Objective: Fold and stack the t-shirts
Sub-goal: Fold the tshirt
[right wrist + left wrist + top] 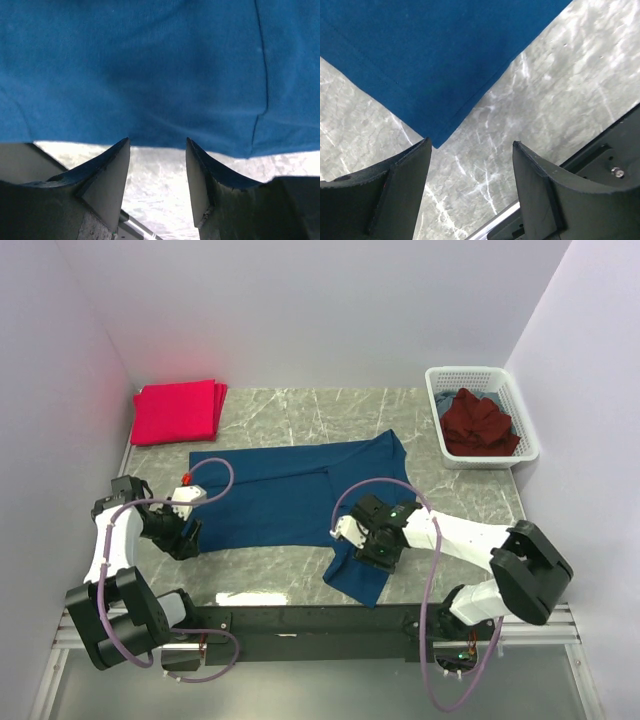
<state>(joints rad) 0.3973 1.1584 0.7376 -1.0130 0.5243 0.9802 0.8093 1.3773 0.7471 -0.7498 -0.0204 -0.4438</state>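
- Navy t-shirt [290, 495] lies spread mid-counter [470, 500], its long axis left to right, with one flap trailing toward the near edge.
- Left fingers [405, 175] are parted just short of its near-left corner.
- Right fingers [107, 170] are parted at the near-right flap, holding nothing.
- Folding looks underway; the next move calls for pinching both near points.

navy t-shirt [290, 495] — spread, centre | red t-shirts [178, 412] folded far-left | maroon t-shirt [485, 422] — crumpled
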